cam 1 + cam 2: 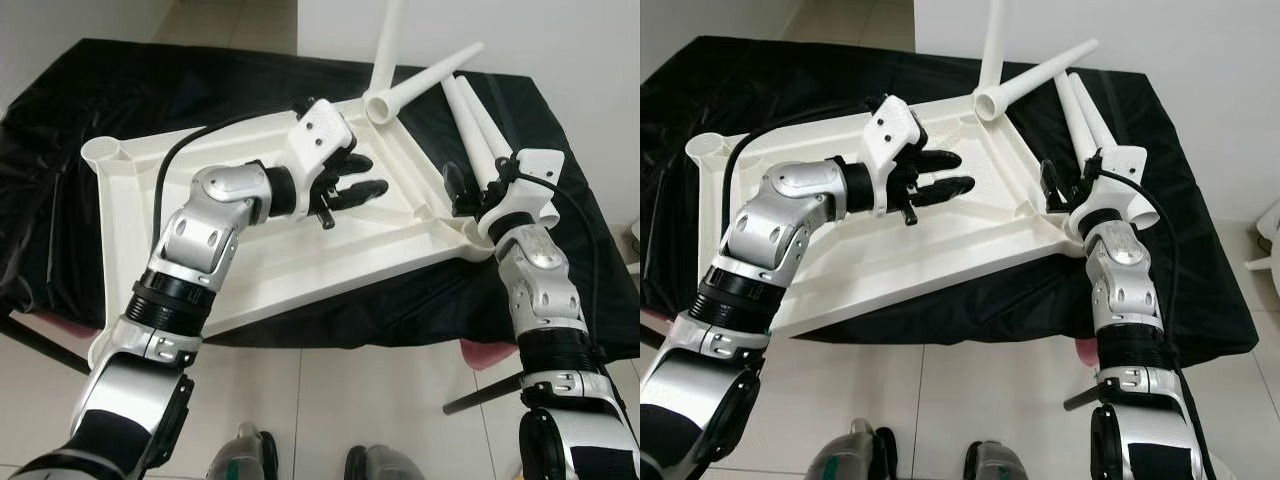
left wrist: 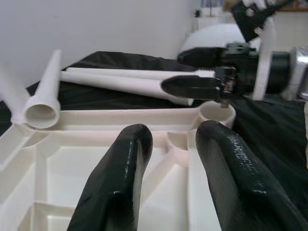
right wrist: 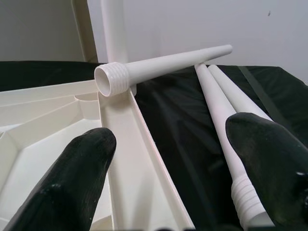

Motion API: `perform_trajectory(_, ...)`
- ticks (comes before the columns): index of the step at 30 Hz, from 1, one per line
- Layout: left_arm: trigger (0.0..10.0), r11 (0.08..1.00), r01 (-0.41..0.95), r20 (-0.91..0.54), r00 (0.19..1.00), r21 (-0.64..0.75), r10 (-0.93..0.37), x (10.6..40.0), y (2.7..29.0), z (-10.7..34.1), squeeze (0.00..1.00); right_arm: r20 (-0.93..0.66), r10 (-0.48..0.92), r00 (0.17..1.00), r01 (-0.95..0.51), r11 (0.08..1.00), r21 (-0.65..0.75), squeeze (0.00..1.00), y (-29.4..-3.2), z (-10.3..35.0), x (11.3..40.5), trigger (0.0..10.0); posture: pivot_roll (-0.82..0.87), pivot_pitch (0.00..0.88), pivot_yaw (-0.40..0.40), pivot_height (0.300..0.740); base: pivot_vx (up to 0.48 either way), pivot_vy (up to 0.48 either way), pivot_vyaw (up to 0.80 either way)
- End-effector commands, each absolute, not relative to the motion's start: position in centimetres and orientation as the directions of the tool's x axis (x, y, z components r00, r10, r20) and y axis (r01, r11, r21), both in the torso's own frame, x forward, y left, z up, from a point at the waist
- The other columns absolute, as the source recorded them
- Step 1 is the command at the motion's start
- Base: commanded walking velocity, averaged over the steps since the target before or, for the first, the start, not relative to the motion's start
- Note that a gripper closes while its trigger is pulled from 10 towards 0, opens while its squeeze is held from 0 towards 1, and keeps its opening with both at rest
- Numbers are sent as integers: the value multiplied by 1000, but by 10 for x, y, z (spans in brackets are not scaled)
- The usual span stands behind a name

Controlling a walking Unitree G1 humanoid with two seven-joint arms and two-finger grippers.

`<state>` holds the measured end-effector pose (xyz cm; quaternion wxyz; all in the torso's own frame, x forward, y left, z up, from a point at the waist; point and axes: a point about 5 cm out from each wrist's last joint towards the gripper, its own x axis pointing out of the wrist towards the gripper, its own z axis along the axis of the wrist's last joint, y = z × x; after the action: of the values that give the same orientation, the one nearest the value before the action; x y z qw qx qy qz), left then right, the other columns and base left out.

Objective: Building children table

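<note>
Floor: pale tiles nearest, robot's feet (image 1: 300, 462) at bottom edge.
Surface (image 1: 60, 120): draped in black cloth; white wall behind.
Tabletop (image 1: 250, 270): 1, white plastic, upside down, ribbed underside up, lying on cloth.
L tool (image 1: 358, 178): over tabletop middle, fingers slightly apart, holding nothing.
R tool (image 1: 478, 188): at tabletop's near right corner, fingers spread wide, nothing pinched.
Legs: 4 white tapered. 2 loose (image 1: 478, 125), side by side on cloth just beyond R tool; 1 (image 1: 425, 80) lying across far right corner; 1 (image 1: 388, 45) upright at same corner.
</note>
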<state>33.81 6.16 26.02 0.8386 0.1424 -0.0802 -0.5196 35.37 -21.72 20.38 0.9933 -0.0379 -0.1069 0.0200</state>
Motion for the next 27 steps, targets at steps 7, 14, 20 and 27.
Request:
perform_trajectory(7,10000,838,500,112,840,219,-530,373,95,259,0,179,30,983,-39,998,43,0,-212,194,354,10000,5,95,-10,740,0,0,0)
perform_trajectory(14,10000,844,506,123,840,177,-529,379,102,259,0,219,38,975,-55,996,75,0,-209,201,356,10000,-6,112,-6,740,0,0,0)
perform_trajectory(20,10000,870,463,163,857,171,-489,381,105,263,0,239,29,971,-45,997,61,0,-210,205,355,10000,-14,114,-4,740,0,0,0)
perform_trajectory(27,10000,911,352,213,894,213,-395,383,118,260,0,224,22,974,-33,998,44,0,-199,198,353,10000,-2,97,-8,740,0,0,0)
